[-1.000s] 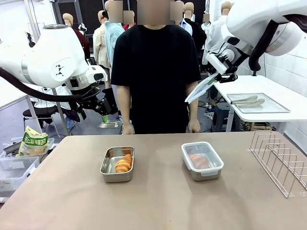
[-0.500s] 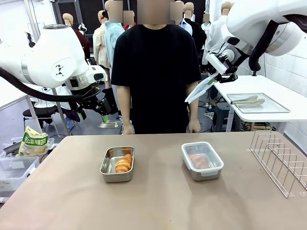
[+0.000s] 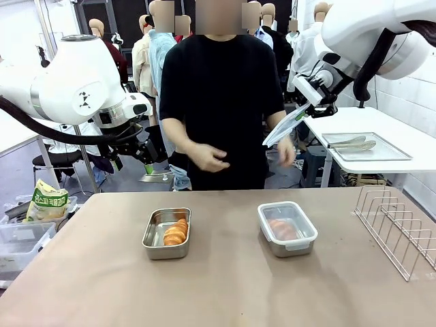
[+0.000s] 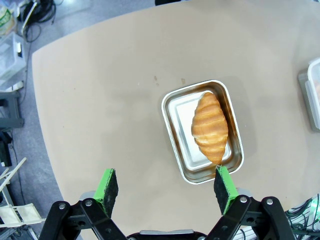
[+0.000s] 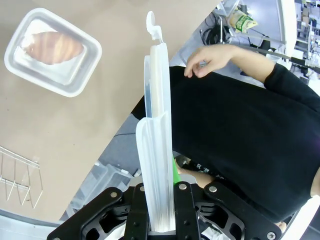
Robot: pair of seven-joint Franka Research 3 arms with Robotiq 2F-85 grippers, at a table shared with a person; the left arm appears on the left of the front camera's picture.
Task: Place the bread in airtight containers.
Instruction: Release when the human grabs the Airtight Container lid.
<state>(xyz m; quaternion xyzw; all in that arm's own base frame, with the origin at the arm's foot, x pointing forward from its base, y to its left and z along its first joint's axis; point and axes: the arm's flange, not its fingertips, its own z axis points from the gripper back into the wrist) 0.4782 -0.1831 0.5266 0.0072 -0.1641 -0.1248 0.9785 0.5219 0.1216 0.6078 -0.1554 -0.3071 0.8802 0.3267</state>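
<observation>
The left tool (image 4: 166,186) hangs spread above the brown table (image 3: 225,293), over a lidless rectangular steel tin (image 3: 166,234) holding a golden ridged roll (image 3: 176,231). Right of it, a clear-lidded steel tin (image 3: 287,228) encloses another roll (image 3: 281,229). The right tool (image 5: 161,200) pinches a clear white-rimmed plastic lid (image 5: 156,130) aloft.

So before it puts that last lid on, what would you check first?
1. Lid held in the right pincer: ok, clamped edge-on.
2. Bread sits inside the open tin: ok.
3. Other tin already lidded: ok.
4. Left pincer out of the way: ok, open, above the table.
5. Person's hands away from the tins: ok, at waist height.
6. Lid matches the tin: cannot tell.
</observation>
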